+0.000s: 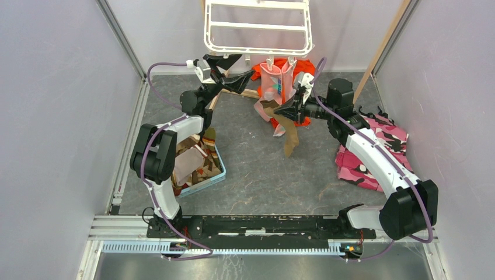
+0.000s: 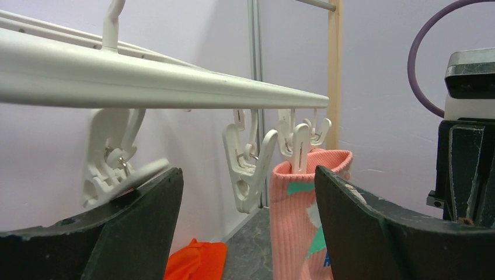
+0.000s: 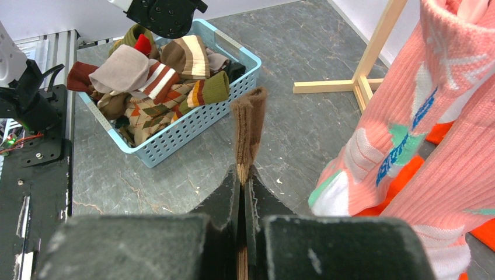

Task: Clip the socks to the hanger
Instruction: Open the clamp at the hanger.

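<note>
- Hanging on the hanger (image 1: 257, 25), from clips at its near edge: two pink socks (image 1: 274, 87) with teal and white patches, cuffs upward.
- Dangling just beside those pink socks, a little lower: a brown sock (image 1: 289, 137), not clipped, pinched at one end by the right claw (image 1: 286, 109).
- Clenched flat on the brown fabric, as seen from the right wrist, with no gap between the dark fingers (image 3: 222, 198).
- Raised under the near left part of the hanger: the left claw (image 1: 238, 71), released wide and grasping nothing.
- Framing an empty clip (image 2: 242, 157) between its two fingers in the left wrist view, apart from both. Impossible to tell if a second clip (image 2: 111, 157), further left, touches one finger or only sits close over it.
- Piled in a light blue basket (image 1: 217, 175) on the left of the bench (image 1: 262, 175), near the left arm: the other socks (image 3: 157, 76), brown, striped, argyle, red and grey.
- Spread on the bench below the hanger: an orange garment (image 1: 257, 73), partly hidden behind the pink socks.
- Lying at the right side, partly under the right arm: a pink camouflage cloth (image 1: 373, 151).
- Standing at the back: a light wooden stand (image 3: 362, 81).
</note>
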Action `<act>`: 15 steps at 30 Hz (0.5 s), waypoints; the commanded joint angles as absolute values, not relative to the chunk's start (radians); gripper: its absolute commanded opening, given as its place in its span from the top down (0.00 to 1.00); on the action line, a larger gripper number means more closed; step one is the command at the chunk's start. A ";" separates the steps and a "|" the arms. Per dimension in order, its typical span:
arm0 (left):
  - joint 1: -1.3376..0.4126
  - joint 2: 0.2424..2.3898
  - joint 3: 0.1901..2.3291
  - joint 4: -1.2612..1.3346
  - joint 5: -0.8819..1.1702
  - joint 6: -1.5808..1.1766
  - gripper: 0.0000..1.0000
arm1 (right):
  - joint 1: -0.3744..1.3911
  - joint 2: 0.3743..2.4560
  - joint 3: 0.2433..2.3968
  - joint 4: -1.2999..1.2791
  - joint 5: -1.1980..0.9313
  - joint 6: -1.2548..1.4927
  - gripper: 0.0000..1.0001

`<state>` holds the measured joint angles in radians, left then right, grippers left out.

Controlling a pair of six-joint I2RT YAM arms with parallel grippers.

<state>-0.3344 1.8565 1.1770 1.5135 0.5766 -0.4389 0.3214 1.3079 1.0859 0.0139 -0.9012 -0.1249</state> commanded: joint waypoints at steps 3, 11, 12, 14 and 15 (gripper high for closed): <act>-0.340 1.865 1.232 1.737 0.555 -0.473 0.16 | 0.313 1.273 1.086 0.049 -0.920 -0.122 0.99; -0.339 1.881 1.270 1.737 0.557 -0.516 0.22 | 0.313 1.275 1.086 0.054 -0.924 -0.117 0.99; -0.340 1.884 1.275 1.737 0.559 -0.519 0.22 | 0.312 1.275 1.085 0.054 -0.925 -0.117 0.99; -0.340 1.887 1.281 1.737 0.564 -0.525 0.25 | 0.311 1.273 1.086 0.054 -0.925 -0.117 0.99; -0.341 1.888 1.283 1.738 0.567 -0.527 0.26 | 0.311 1.273 1.086 0.054 -0.925 -0.117 0.99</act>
<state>-0.3363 1.8683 1.2438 1.5158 0.5762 -0.4820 0.3172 1.3041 1.0855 0.0143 -0.9115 -0.1242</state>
